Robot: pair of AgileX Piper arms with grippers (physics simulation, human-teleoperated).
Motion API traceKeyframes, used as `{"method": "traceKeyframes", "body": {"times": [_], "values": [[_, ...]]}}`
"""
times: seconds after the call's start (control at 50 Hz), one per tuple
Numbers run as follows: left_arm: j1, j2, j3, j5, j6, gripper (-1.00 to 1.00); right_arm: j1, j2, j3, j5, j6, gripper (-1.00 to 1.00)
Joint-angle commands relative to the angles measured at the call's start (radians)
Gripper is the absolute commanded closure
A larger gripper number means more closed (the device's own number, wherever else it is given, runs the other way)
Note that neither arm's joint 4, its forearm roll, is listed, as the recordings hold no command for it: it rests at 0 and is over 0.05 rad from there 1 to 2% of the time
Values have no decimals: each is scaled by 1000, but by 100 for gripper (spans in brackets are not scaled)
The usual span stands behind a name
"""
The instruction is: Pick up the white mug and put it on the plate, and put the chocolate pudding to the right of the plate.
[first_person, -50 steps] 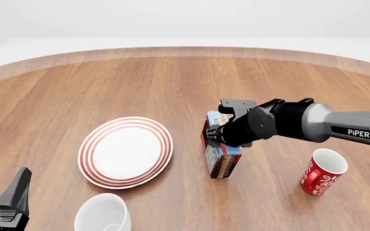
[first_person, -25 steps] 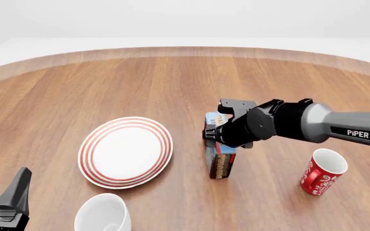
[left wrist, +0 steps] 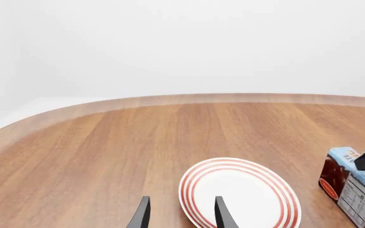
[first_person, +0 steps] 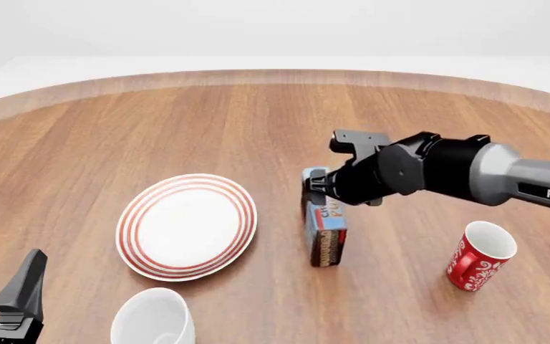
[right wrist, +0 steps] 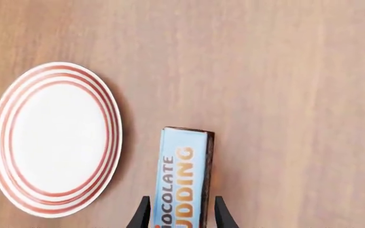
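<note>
Two sets of fingers are seen over the wooden desk (first_person: pixel 208 122). The right fingers (right wrist: pixel 179 213) are set narrowly apart, one on each side of the chocolate pudding (right wrist: pixel 184 178), whose light-blue printed face lies between the two tips; in the right wrist view a thin gap seems to show on either side of the box, so contact cannot be confirmed. In the front view the chocolate pudding (first_person: pixel 325 229) stands on the desk beneath the right fingers (first_person: pixel 319 190), with its brown end turned toward the camera. The plate (right wrist: pixel 54 140) lies flat on the desk well beside these fingers, apart from the box, with bare wood between them.

The left fingers (left wrist: pixel 179 214) are spread moderately with nothing between them, and the plate (left wrist: pixel 239 194) is seen just beyond their tips, one tip overlapping its ringed rim in the left wrist view. Only a dark part of the left fingers (first_person: pixel 22 294) shows at the lower edge of the front view. The white mug (first_person: pixel 152 317) stands on the desk just beside them, near the plate (first_person: pixel 187 226) but not touching it. A red mug (first_person: pixel 480 256) stands well away from the right fingers, on the far side from the plate.
</note>
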State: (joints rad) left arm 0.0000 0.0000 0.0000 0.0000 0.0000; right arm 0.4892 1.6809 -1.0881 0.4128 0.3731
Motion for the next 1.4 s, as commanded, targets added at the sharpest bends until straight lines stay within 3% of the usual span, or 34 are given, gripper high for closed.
{"method": "traceKeyframes", "body": {"times": [0.02, 0.82, 0.84, 0.86, 1.1, 1.14, 1.4], "values": [[0, 0, 0, 0, 0, -100, -6, -45, 9, 13, -18, -100], [0, 0, 0, 0, 0, -100, 13, -236, 122, -14, -15, -100], [0, 0, 0, 0, 0, -100, 19, -252, 129, -22, -37, -100], [0, 0, 0, 0, 0, -100, 22, -256, 138, -24, -22, -100], [0, 0, 0, 0, 0, -100, 31, -351, 207, -57, -67, -100], [0, 0, 0, 0, 0, -100, 49, -366, 228, -66, -41, -100], [0, 0, 0, 0, 0, -100, 102, -472, 313, -109, -31, -100]]}}
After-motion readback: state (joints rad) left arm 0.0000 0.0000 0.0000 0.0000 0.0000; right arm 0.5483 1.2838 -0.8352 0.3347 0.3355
